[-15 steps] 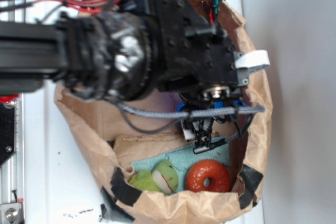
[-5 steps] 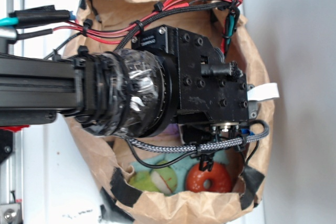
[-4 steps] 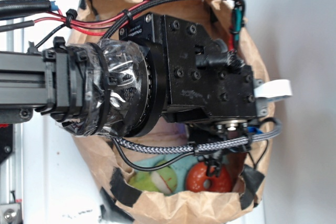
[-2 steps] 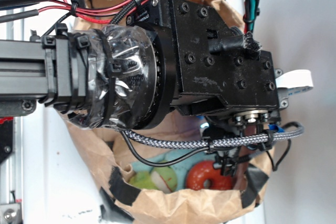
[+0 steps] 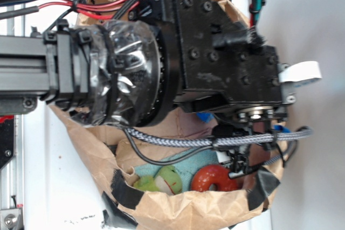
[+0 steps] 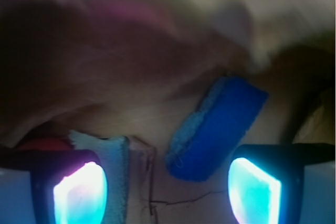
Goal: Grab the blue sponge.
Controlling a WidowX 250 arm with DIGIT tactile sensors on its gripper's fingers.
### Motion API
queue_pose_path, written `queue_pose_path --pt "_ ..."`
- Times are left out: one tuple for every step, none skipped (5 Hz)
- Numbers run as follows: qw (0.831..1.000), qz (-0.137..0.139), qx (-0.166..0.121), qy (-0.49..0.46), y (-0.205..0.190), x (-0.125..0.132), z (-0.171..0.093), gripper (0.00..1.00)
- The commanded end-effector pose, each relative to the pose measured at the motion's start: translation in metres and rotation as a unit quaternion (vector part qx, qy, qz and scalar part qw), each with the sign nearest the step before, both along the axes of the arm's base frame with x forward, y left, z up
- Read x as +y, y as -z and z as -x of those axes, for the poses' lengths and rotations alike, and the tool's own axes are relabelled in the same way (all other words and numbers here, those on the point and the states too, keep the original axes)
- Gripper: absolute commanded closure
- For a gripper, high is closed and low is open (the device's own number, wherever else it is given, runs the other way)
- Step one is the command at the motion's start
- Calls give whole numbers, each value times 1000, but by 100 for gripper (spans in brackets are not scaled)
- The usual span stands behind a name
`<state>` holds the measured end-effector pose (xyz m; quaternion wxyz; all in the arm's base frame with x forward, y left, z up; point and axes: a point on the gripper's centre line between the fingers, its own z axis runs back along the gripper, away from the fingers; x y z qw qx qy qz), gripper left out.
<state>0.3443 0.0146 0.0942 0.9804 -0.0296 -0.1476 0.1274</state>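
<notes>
Red ring (image 5: 214, 178) & green plush toy (image 5: 159, 182) on teal cloth (image 5: 190, 161), in paper bag (image 5: 183, 209).

Blue sponge (image 6: 218, 128): lies tilted on brown paper (image 6: 131, 66), between my pincer's (image 6: 168, 192) two glowing fingertips (image 6: 254, 190), nearer the right one, untouched. Pale teal cloth (image 6: 107, 161): edge beside left fingertip.

You have the blue sponge (image 6: 216, 127) lying tilted between the gripper (image 6: 168, 192) fingers, nearer the right one, inside the paper bag (image 5: 178, 214), with the cloth (image 6: 113, 174) beside the left finger (image 6: 79, 192).
</notes>
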Motion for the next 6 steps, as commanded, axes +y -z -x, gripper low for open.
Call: queue_pose_path --pt "991 -36 -79 -102 -31 32 18 0" --pt "990 -32 -74 -114 -31 40 21 0" --pt "990 -22 -66 -126 -28 43 17 0" --pt "989 -13 -58 -133 -24 38 12 0" --pt "992 -9 -42 -119 -11 26 7 0" --pt "993 -22 -36 -108 0 19 5 0"
